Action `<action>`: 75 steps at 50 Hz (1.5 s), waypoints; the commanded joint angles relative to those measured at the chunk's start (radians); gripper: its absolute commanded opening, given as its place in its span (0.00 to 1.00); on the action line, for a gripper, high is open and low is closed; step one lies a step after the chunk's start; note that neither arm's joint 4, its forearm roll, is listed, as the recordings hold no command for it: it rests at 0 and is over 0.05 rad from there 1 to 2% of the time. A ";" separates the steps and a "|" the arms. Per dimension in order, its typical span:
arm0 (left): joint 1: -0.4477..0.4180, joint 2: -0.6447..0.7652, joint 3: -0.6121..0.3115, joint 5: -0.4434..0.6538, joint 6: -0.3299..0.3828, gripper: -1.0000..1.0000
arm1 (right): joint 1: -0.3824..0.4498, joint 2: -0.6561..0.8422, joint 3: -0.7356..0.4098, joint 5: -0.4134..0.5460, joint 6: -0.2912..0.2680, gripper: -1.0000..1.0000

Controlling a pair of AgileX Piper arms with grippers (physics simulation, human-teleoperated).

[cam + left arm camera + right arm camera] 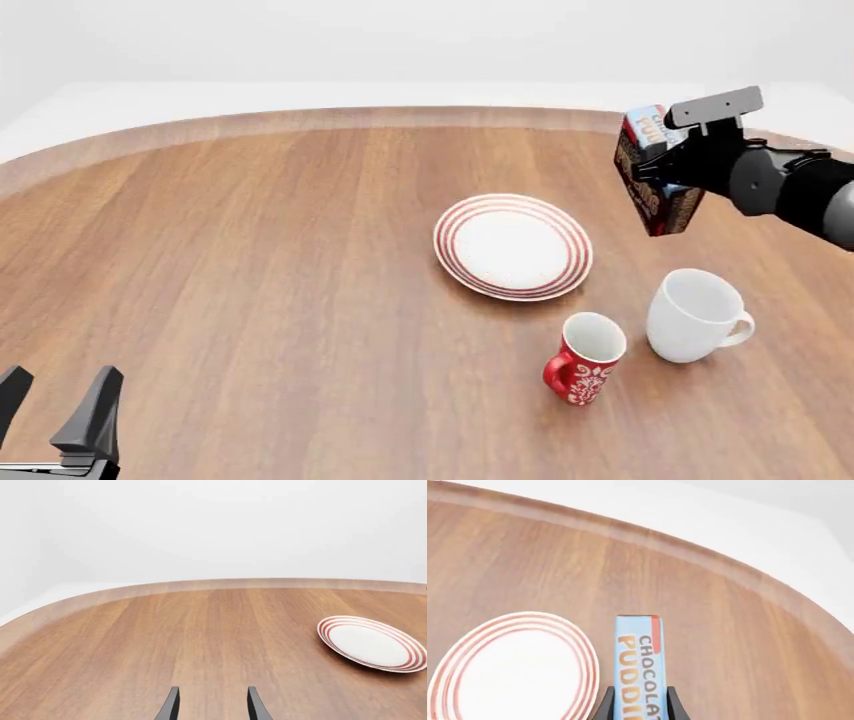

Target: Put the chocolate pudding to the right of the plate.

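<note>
Two words can be read on the chocolate pudding (640, 672) in the right wrist view: "CHOCOLATE" in small brown letters and, beside it, the larger start of "PUDDI", cut off where the fingers cover it. They run along a light-blue face with a red strip at the far corner. The carton's long axis lies along the fingers, its far end pointing away from the wrist toward the table's far edge. In the front view the carton (650, 180) is tilted, dark brown side toward the camera, blue end uppermost, and it hangs above the table (267, 260), clear of the wood, beyond and to the right of the plate (513, 246).

The right gripper (663, 163) is closed on the carton, a dark finger pressed to each of its broad sides. The left gripper (60, 400) sits at the near left corner of the front view, well apart from everything else; its fingers (169, 706) stand parted with nothing between them.

Near the plate's front right stand a red mug (585, 357) with a white pattern, no readable writing on it, and a plain white mug (695, 314) just beside it.
</note>
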 commanded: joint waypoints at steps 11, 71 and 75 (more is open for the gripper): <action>0.000 0.000 0.000 0.000 0.000 1.00 | -0.051 0.103 0.054 -0.097 -0.020 0.00; 0.000 0.000 0.000 0.000 0.000 1.00 | -0.081 0.163 0.066 -0.117 -0.046 1.00; 0.000 0.000 0.000 0.000 0.000 1.00 | -0.082 0.153 0.079 -0.129 -0.058 1.00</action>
